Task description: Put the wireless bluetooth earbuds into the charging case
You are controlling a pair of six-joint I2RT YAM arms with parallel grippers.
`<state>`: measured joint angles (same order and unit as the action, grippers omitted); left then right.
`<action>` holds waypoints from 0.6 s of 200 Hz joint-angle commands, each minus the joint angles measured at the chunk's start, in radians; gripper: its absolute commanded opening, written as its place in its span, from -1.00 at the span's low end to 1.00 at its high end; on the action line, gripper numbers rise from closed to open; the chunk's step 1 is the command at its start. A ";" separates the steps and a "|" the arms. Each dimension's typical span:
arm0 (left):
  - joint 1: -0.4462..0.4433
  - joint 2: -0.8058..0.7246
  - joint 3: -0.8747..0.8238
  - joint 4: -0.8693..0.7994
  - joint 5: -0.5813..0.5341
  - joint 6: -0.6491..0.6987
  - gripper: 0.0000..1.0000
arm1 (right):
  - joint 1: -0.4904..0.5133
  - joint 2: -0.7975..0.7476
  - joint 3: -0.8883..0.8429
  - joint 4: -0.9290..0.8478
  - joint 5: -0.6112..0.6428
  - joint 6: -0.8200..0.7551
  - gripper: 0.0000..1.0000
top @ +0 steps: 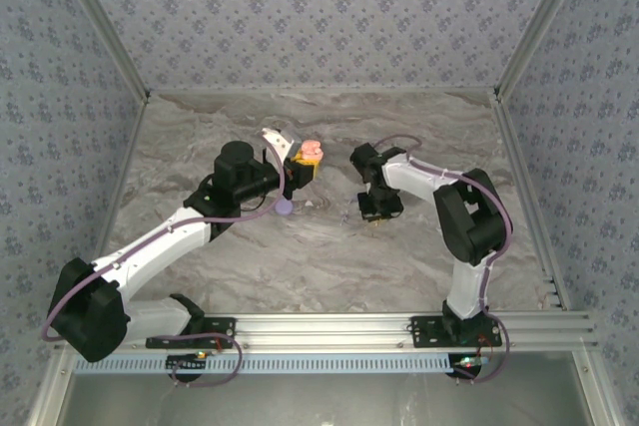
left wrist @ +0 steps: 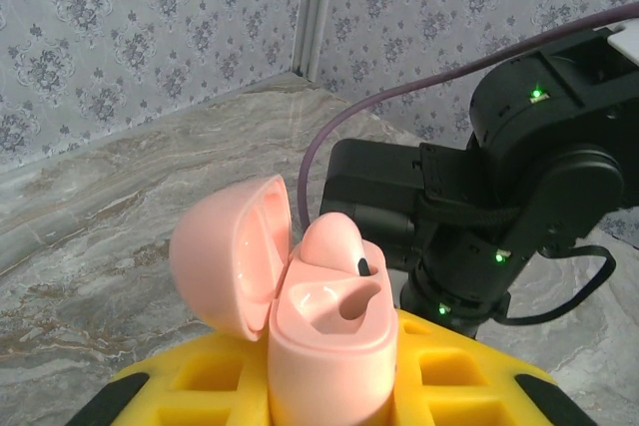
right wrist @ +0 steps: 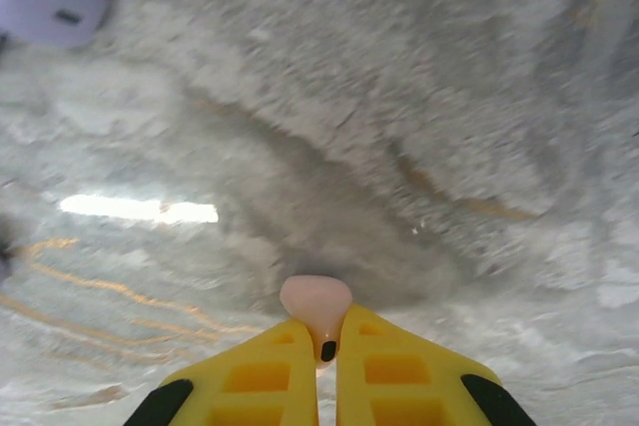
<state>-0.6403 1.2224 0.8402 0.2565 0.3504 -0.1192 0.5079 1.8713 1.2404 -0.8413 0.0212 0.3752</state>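
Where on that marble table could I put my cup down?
Bare table along the back wall, and the near middle between left arm and right arm. Crowded centre: left gripper with pink case, lilac round thing, right gripper.

Top view: case [top: 311, 154] sits in left gripper [top: 303, 169], just 11 o'clock of table [top: 329, 271] centre. Right gripper [top: 377, 214] is at 4 o'clock from case, apart from it. Lilac round thing lies on table at 7 o'clock from case, 9 o'clock from right gripper. Left wrist view: lid [left wrist: 230, 256] hangs open at 9 o'clock of case, seated bud [left wrist: 334, 241] in case at 12, right arm [left wrist: 519, 177] behind at 2. Right wrist view: pinched bud [right wrist: 316, 298] between right gripper's fingers, lilac round thing at 10 o'clock.
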 commanded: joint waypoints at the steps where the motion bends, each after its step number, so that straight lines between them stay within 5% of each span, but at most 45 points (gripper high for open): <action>1: 0.007 -0.025 0.000 0.007 -0.009 0.018 -0.54 | -0.036 0.016 -0.008 -0.009 0.038 -0.071 -0.80; 120: 0.007 -0.020 0.011 -0.002 -0.013 0.029 -0.54 | -0.071 0.005 0.053 -0.031 0.028 0.010 -0.18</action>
<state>-0.6403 1.2224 0.8402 0.2558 0.3470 -0.1123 0.4442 1.8877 1.2659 -0.8421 0.0311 0.3180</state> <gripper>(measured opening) 0.232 0.401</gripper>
